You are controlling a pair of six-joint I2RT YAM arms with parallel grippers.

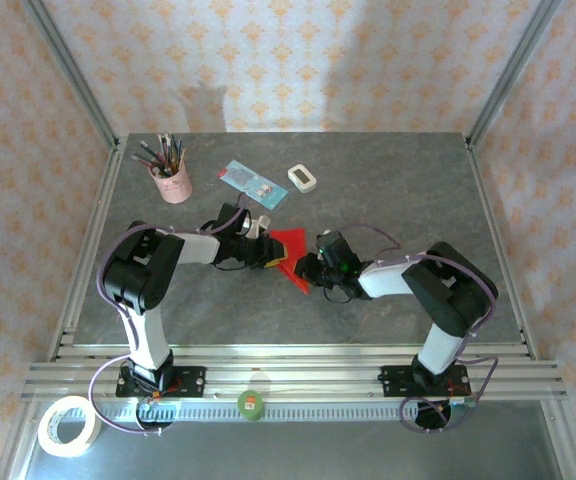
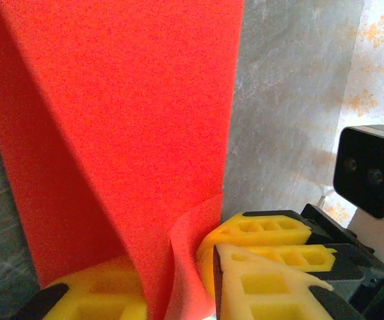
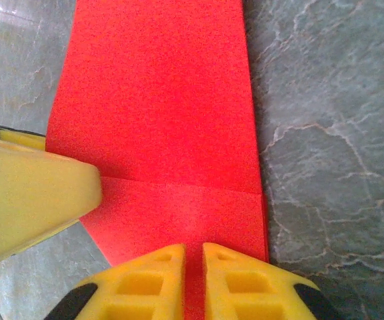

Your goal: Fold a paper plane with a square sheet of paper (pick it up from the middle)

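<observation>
1 folded red paper sheet (image 1: 290, 252) sits at the middle of the table (image 1: 418, 200). Your right wrist view shows the right gripper (image 3: 193, 260) pinched on its creased edge; your left wrist view, the left gripper (image 2: 175, 273) closing on a curled fold. Overhead, a pink cup (image 1: 172, 184) holds pens (image 1: 164, 152).

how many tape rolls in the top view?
2. White roll at the near-left corner; smaller green roll at the middle of the near edge. Others could be hidden from this view.
</observation>
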